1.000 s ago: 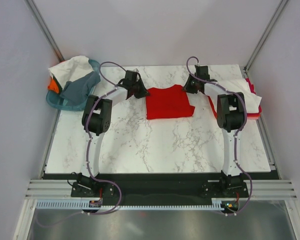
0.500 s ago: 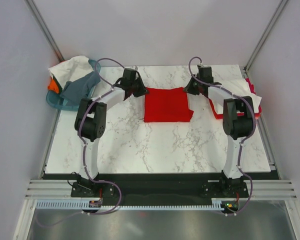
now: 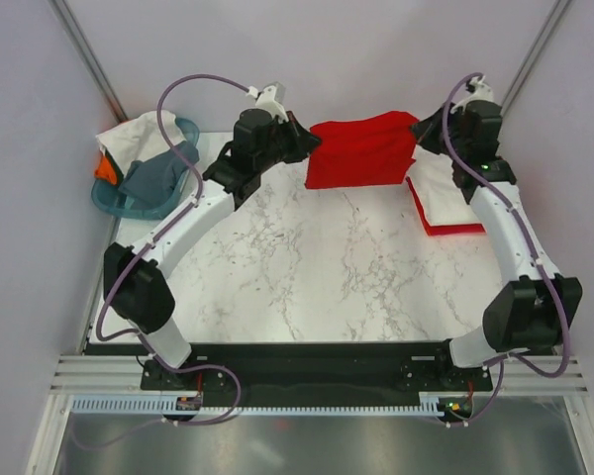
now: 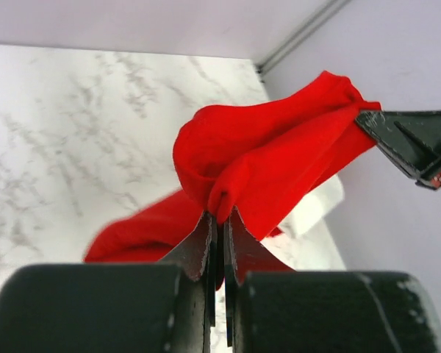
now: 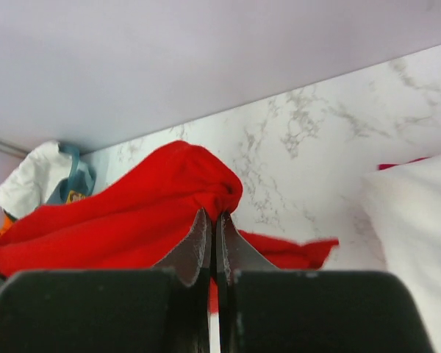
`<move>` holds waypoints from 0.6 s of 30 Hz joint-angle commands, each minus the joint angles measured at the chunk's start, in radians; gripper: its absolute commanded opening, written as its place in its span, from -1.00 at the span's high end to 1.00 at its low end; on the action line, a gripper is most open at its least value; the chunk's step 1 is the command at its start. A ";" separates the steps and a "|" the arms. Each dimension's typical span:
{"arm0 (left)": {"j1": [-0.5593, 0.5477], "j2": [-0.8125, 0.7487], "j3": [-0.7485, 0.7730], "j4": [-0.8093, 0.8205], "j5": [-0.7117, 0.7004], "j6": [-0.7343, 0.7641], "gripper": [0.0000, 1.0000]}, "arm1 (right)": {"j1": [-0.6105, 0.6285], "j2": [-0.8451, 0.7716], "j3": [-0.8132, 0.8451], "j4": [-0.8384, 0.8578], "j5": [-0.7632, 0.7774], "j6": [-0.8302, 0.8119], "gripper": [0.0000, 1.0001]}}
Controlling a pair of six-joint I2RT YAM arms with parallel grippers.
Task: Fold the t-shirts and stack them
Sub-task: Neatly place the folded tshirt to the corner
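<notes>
A folded bright red t-shirt [image 3: 361, 150] hangs in the air above the far edge of the table, stretched between both grippers. My left gripper [image 3: 311, 140] is shut on its left corner, red cloth [image 4: 272, 165] bunched at the fingertips. My right gripper [image 3: 420, 130] is shut on its right corner, with the red t-shirt [image 5: 125, 217] draping to the left. A stack with a white t-shirt [image 3: 438, 190] over a red one [image 3: 453, 229] lies on the table at the right. More t-shirts, white [image 3: 137, 136], grey [image 3: 158, 173] and orange [image 3: 104, 168], fill the basket.
A teal plastic basket [image 3: 114, 203] sits on the table's far left corner. The marble table [image 3: 317, 267] runs between the arms. Grey walls close in behind and at both sides. The white t-shirt of the stack [image 5: 419, 243] shows at the right of the right wrist view.
Both grippers closed on the red t-shirt's far corners and lifted it off the table, carrying it up and toward the back. Both arms stretched forward.
</notes>
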 commanded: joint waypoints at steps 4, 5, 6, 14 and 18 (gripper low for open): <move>-0.141 -0.009 0.135 0.045 -0.052 0.003 0.95 | -0.157 -0.132 0.207 -0.264 0.144 -0.030 1.00; -0.163 0.005 0.152 0.052 -0.063 -0.003 0.95 | -0.179 -0.135 0.233 -0.295 0.161 -0.032 1.00; -0.184 0.019 0.183 0.062 -0.069 -0.005 0.95 | -0.200 -0.140 0.253 -0.321 0.174 -0.043 1.00; -0.388 0.307 0.425 0.154 -0.126 -0.023 0.95 | -0.463 -0.136 0.315 -0.429 0.169 -0.040 1.00; -0.427 0.451 0.610 0.156 -0.123 -0.069 0.96 | -0.547 -0.097 0.323 -0.447 0.163 -0.055 1.00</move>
